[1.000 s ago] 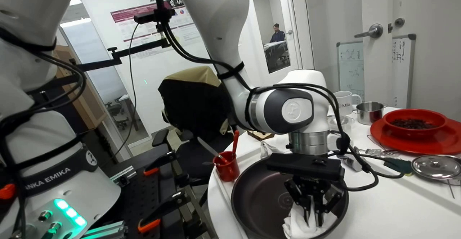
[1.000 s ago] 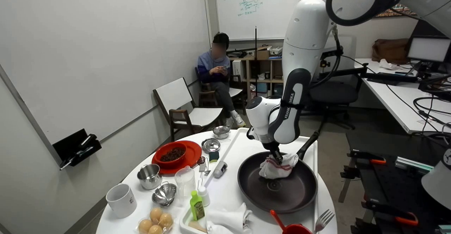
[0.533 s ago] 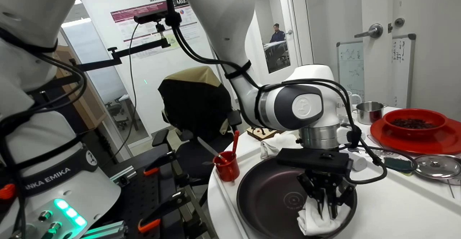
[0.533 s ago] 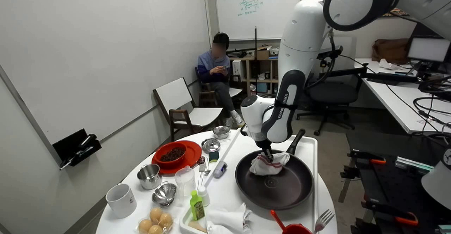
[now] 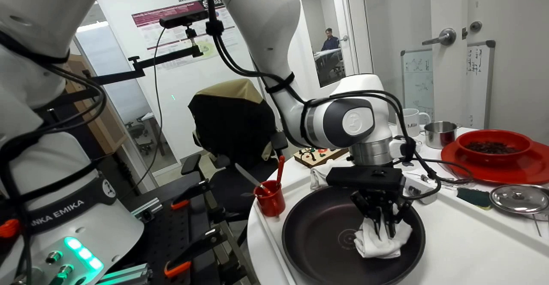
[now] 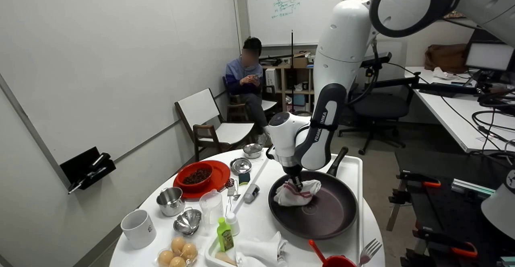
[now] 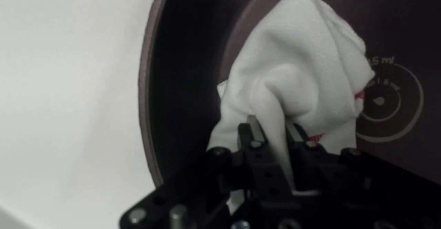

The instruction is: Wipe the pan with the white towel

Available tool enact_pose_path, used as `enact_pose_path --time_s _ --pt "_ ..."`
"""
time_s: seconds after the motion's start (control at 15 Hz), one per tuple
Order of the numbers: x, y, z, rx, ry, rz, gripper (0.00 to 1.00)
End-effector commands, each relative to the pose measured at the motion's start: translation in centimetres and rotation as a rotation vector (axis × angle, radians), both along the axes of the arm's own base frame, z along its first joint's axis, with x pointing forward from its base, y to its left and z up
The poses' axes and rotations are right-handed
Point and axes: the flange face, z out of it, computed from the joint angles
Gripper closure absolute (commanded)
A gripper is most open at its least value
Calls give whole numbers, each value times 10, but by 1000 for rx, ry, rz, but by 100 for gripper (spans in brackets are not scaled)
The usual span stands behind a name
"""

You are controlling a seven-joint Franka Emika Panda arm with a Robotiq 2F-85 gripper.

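Observation:
The white towel with red stripes lies bunched inside the dark pan, seen in both exterior views (image 5: 377, 247) (image 6: 286, 196) and in the wrist view (image 7: 293, 53). The pan shows its bare base (image 5: 321, 238) (image 6: 332, 218) and its wall in the wrist view (image 7: 186, 67). My gripper (image 5: 384, 232) (image 6: 298, 187) points down into the pan, shut on a fold of the towel. In the wrist view the fold stands between the fingertips of the gripper (image 7: 274, 125). The towel rests near one side of the pan, beside the printed centre circle. Its underside is hidden.
The pan stands on a white tray (image 6: 354, 170); its handle (image 6: 338, 162) points away. A red cup (image 5: 270, 203) with utensils stands beside it. A green bottle (image 6: 224, 235), another white cloth (image 6: 261, 251), a grey-white bottle (image 6: 252, 194) and a red plate (image 6: 223, 174) are around it.
The gripper and towel have moved left in an exterior view, across the pan's base. The pan shifted slightly the same way at first, then stayed. The gripper stays shut on the towel.

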Motion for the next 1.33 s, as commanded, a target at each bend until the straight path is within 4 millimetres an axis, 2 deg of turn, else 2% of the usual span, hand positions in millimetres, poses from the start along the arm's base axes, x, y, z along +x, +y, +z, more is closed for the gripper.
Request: enact_pose_path --time_s 0.0,0.47,0.73,1.0,1.27 --pt "7 22 -15 10 -30 9 91" --pt "5 44 -18 49 -30 51 91" --pt "2 63 -17 87 -13 98 91" --pt "-12 79 -16 113 36 196 91" --pt "-31 85 -6 131 78 304 91"
